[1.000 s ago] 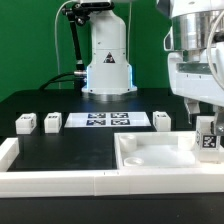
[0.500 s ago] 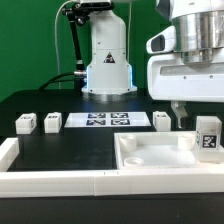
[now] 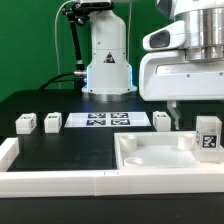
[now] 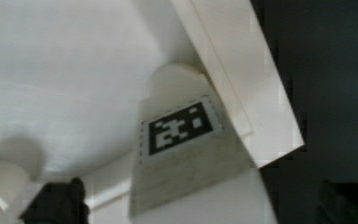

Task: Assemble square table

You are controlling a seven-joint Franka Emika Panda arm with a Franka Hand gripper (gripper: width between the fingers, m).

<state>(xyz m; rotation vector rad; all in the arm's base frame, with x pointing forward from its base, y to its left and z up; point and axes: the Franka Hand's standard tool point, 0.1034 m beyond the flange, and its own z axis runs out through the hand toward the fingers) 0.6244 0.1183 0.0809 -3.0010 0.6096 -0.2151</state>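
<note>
The white tray-like tabletop (image 3: 150, 157) lies at the front right of the exterior view. One white tagged leg (image 3: 208, 136) stands upright in its near right corner. My gripper (image 3: 198, 112) hangs right by that leg, open and empty. In the wrist view the leg (image 4: 179, 130) with its tag sits between my spread dark fingers (image 4: 55, 200), apart from both, on the tabletop (image 4: 69, 70). Three more legs stand loose on the black table: two at the left (image 3: 25, 123) (image 3: 51, 122) and one near the middle (image 3: 162, 121).
The marker board (image 3: 105, 121) lies flat in front of the robot base (image 3: 107, 65). Long white bars run along the front edge (image 3: 55, 181) and the left (image 3: 8, 150). A raised round boss (image 4: 7, 172) shows on the tabletop beside the leg.
My gripper was open by the leg a second ago. It has turned on the spot. The leg stays standing in the corner.
</note>
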